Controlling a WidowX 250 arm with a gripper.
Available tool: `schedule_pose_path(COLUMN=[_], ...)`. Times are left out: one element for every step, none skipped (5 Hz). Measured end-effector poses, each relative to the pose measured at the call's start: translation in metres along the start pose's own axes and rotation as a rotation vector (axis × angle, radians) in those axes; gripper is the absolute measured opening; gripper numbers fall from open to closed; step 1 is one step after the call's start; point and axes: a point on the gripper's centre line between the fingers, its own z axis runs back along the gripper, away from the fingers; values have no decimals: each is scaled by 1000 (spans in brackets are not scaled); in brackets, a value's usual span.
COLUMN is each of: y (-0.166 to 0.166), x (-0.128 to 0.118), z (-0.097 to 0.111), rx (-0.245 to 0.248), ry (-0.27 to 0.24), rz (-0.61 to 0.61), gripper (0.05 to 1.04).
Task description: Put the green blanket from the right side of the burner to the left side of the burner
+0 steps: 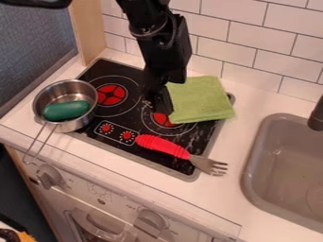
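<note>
- The square light-green cloth blanket [200, 100] lies spread out at the right rear of the black cooktop with a pale rim [142, 153], partly over the right-hand red-and-black burner [165, 118]; its outer edges reach past the rim onto the white counter [217, 205].
- The black two-finger gripper [161, 105] hangs from the upper edge of the view, right at the blanket's left side and over the cooktop; I cannot tell whether it is open, closed or has hold of the cloth.
- In front of the blanket, a toy fork with a ridged red handle and grey tines [183, 153] lies at a slant, its handle on the cooktop and its tines out over the counter.
- Left of the gripper is the left-hand red-and-black burner [111, 95], ringed by thin pale circles.
- Just beside that burner, at the cooktop's left edge, stands a round shiny metal pot [80, 124], its wire handle pointing toward the front; a smooth dark-green oval object [66, 110] lies inside it.
- To the right, a grey rounded basin [277, 160] is set into the counter, with a black faucet [317, 117] at its edge.
- Behind runs a wall of white rectangular tiles [243, 38]; below the counter is a light-coloured toy oven front with knobs [104, 201].
</note>
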Motion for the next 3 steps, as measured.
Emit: schedule_pose_path(y=[-4, 15, 32], x=[-1, 1, 5], z=[-7, -8, -9], rx=[-35, -43, -56], ry=[1, -3, 6], rz=[-3, -48, -95], gripper=[1000, 1000, 1000])
